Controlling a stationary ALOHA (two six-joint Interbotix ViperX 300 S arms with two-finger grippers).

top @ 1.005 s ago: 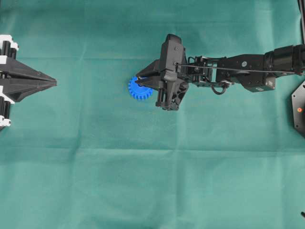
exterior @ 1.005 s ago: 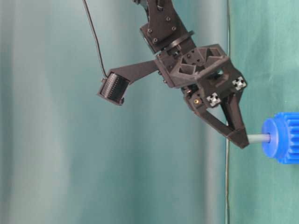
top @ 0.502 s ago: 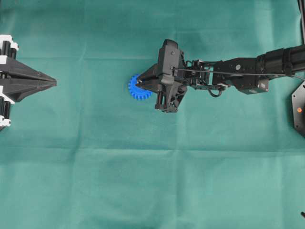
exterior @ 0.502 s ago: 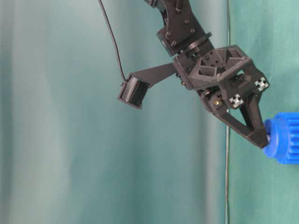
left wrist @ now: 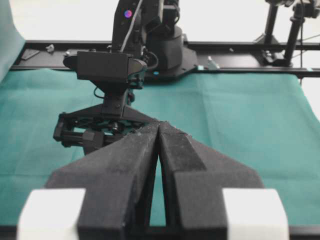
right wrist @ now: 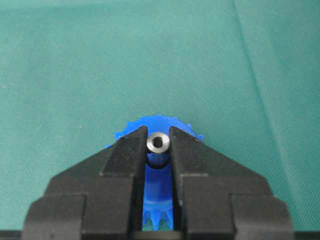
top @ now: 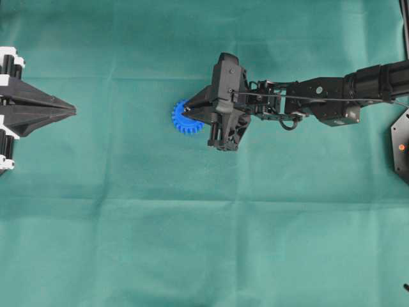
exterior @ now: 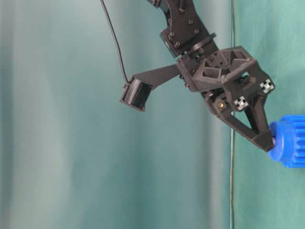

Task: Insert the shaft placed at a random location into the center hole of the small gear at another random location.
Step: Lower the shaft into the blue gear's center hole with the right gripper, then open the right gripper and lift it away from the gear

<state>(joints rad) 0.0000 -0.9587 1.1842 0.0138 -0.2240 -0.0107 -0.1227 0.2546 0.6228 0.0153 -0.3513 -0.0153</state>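
The small gear (top: 183,119), bright blue and toothed, lies flat on the green cloth left of centre. My right gripper (top: 186,110) stands over it, with its tips down at the raised hub (exterior: 279,139). In the right wrist view the shaft (right wrist: 158,142) shows end-on as a silvery ring. It stands sunk in the gear (right wrist: 156,185), filling the center hole, which it hides. The right gripper (right wrist: 158,146) holds it with a black finger tight on each side. My left gripper (top: 73,112) rests shut and empty at the far left, and its pads (left wrist: 172,142) meet at the tip.
Green cloth (top: 204,243) covers the whole table. A black mount (top: 401,146) with an orange dot sits at the right edge. From the left wrist view the right arm (left wrist: 107,67) stands straight ahead, before the black frame rail (left wrist: 240,47).
Over the last second the right gripper went down onto the gear. The stretch of shaft that showed above the hub has gone into it. Nothing has visibly moved in the last half second.
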